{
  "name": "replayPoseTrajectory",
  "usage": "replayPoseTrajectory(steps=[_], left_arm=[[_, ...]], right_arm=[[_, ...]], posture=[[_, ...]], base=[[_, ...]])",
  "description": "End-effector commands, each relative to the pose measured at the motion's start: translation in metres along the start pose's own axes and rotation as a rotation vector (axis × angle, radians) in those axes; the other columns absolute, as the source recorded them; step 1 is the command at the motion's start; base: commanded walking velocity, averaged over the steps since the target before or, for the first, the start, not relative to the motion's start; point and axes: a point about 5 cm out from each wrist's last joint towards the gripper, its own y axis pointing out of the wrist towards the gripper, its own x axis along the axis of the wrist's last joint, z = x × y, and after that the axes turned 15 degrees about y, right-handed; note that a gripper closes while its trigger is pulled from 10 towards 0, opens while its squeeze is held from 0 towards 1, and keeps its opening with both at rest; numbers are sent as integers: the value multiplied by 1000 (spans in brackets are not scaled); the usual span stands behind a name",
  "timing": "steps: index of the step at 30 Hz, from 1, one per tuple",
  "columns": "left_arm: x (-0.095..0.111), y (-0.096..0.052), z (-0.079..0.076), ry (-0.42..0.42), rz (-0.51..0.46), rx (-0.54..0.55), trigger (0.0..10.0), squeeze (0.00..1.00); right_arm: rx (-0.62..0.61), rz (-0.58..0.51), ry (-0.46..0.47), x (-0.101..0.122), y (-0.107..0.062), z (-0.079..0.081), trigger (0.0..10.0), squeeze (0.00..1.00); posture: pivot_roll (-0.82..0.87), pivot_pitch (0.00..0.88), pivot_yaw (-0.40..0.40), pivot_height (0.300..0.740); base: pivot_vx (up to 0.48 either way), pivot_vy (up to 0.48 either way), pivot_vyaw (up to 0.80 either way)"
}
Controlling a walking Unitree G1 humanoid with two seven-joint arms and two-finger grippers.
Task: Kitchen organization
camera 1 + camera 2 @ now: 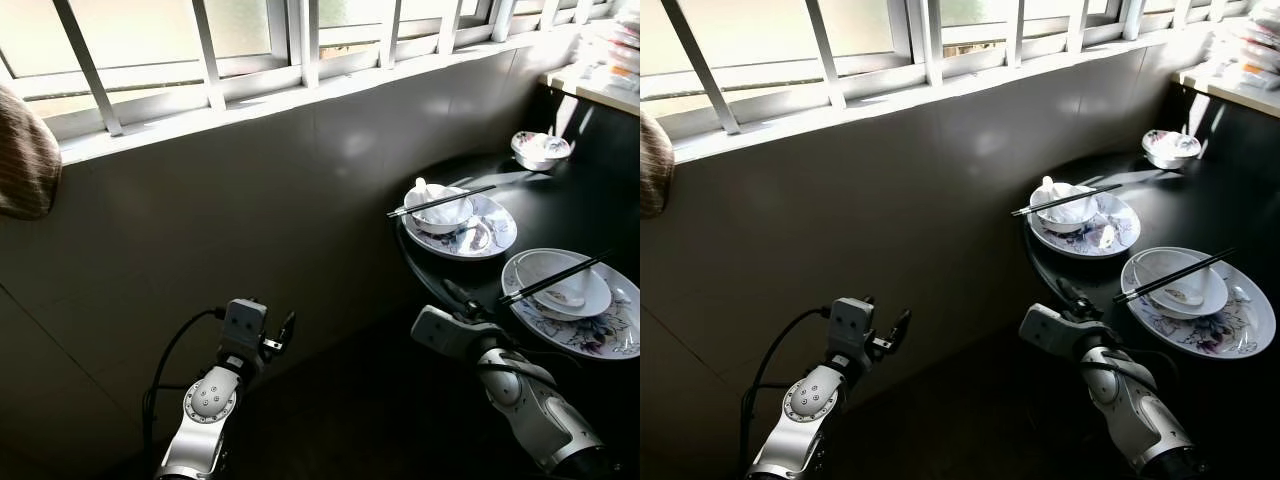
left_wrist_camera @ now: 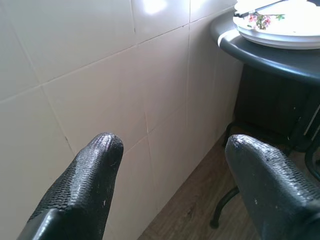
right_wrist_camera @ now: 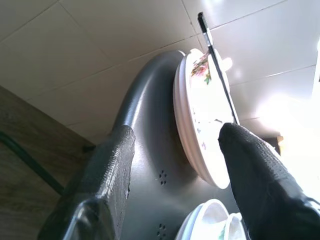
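You're at approach step: nothing gripped yet, dishes untouched on round black table (image 1: pixel 590 205).

Right gripper (image 3: pixel 175 165) hovers at table's near edge, fingers spread, empty, aimed at far plate. Left gripper (image 2: pixel 172 150) spread, empty, facing tiled wall (image 2: pixel 100 75), well apart from table.

Next move, likely: you need to reach further over table and line up on 1 dish.

Containers:
- Near plate: holds bowl (image 1: pixel 555 282); chopsticks (image 1: pixel 553 278) across it.
- Far plate (image 1: pixel 490 235), toward wall: bowl (image 1: pixel 438 210), 2nd chopsticks pair (image 1: pixel 440 201) across; contents unclear.
- Small bowl (image 1: pixel 540 149) at table's far side.
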Motion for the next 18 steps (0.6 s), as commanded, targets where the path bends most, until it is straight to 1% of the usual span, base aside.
replayPoseTrajectory(steps=[1,7,13,18], left_arm=[[-2,0,1,-11,11,-1,10000,0],[-2,0,1,-13,13,-2,10000,0],[-3,1,0,-16,15,-3,10000,0],[-3,1,0,-17,16,-6,10000,0]], right_arm=[[-5,11,-15,-4,2,-5,10000,0],[-13,41,-54,-16,5,-11,10000,0],[-31,79,-68,-23,6,-13,10000,0],[-28,74,-79,-27,6,-14,10000,0]], posture=[[13,0,24,740],[14,0,23,740],[15,0,23,740],[12,0,26,740]], base=[[0,0,0],[0,0,0],[0,0,0],[0,0,0]])
